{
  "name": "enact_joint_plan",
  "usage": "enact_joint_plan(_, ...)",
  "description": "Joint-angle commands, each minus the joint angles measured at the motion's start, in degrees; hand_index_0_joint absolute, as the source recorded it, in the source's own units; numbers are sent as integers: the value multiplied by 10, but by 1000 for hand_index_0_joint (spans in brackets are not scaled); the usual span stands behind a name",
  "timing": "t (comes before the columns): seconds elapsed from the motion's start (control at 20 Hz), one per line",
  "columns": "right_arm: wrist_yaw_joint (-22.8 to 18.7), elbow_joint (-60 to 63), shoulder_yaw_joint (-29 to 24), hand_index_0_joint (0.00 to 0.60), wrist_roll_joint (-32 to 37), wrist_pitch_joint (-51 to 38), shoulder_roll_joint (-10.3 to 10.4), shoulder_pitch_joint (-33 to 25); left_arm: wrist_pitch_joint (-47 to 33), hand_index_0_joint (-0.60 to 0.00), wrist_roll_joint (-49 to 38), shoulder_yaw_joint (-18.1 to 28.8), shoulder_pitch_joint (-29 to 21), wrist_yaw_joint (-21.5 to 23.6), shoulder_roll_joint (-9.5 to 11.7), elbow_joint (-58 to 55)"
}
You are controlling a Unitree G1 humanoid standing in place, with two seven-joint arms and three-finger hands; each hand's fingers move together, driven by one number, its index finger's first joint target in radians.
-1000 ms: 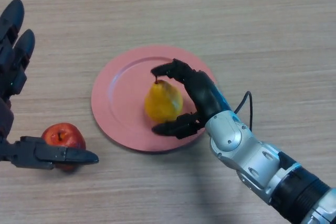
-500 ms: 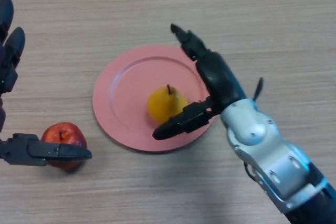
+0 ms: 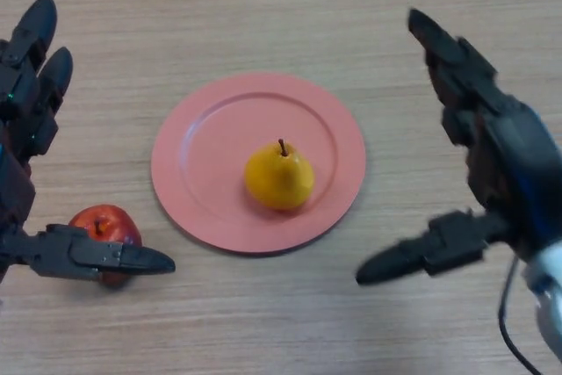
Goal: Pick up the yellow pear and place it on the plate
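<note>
Head view shows the yellow pear [image 3: 279,177] standing upright on the pink plate [image 3: 202,142], a little toward the plate's near right part, stem pointing up. Nothing touches it. The right hand [image 3: 496,160] hangs clear of the plate, off to the pear's right, with its fingers [image 3: 443,46] stretched straight out and away and its thumb [image 3: 421,255] pointing back toward the plate's near edge. It is released and carries nothing; a strip of bare wooden table [image 3: 263,6] lies between its thumb tip and the plate rim.

The left hand [image 3: 26,129] sits on the opposite side, well apart from the plate. Its fingers are straight and spread, and its thumb [image 3: 101,256] lies level just in front of a red apple [image 3: 105,226], which rests on the table between that hand and the plate. The thumb overlaps the apple's lower edge in this view; I cannot tell whether it touches the fruit, but nothing is curled round it.

Judging by how things lie, the placing step looks complete: the pear is on the plate and stands by itself. What remains is only to draw the right hand clear. That calls for lifting up and outward, away from the plate, so the thumb does not sweep back across the rim and knock the pear over.
</note>
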Motion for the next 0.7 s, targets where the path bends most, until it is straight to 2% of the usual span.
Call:
enact_joint_plan(0.05, -5, -76, -38, 0, 26, -79, -10, 19, -59, 0, -5, 29, -6, -15, 19, -44)
enact_joint_plan(0.2, -11, -112, -46, 0, 33, -59, -13, 43, -58, 0, -3, 30, -4, -21, 14, -48)
enact_joint_plan(0.35, -18, -126, -45, 0, 27, -63, -12, 56, -26, 0, 4, 10, -11, -12, 14, -63)
enact_joint_plan(0.45, -14, -131, -45, 0, 18, -69, -13, 63, -9, 0, -4, 3, -18, -4, 12, -72)
enact_joint_plan(0.55, -10, -140, -44, 0, 18, -57, -13, 68, -25, 0, -8, -3, -19, 6, 11, -65)
enact_joint_plan(0.7, -5, -152, -39, 0, 21, -44, -13, 74, -13, 0, -6, -2, -16, 4, 16, -73)
